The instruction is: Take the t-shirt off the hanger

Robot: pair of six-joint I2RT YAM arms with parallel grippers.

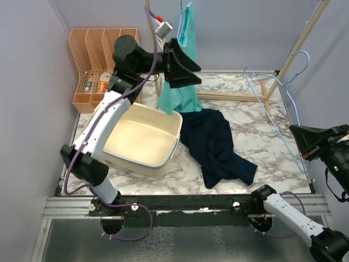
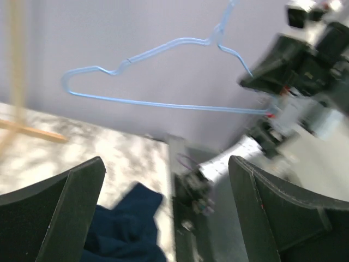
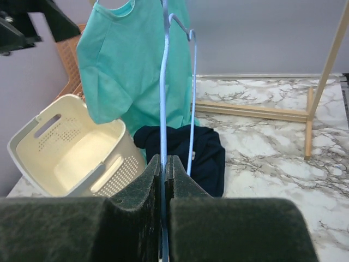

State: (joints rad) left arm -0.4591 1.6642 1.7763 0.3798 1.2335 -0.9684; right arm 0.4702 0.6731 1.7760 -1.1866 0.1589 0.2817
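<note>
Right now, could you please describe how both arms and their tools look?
The left arm and right arm have white links and black joints. A purple cable runs along the left one. The left tool and right tool have dark wedge-shaped fingers.

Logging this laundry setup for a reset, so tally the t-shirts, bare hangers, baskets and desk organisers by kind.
T-shirts: 2 (teal t-shirt, navy t-shirt)
Bare hangers: 1 (blue hanger)
Baskets: 1 (cream basket)
Organisers: 1 (orange organiser)
Total: 5
</note>
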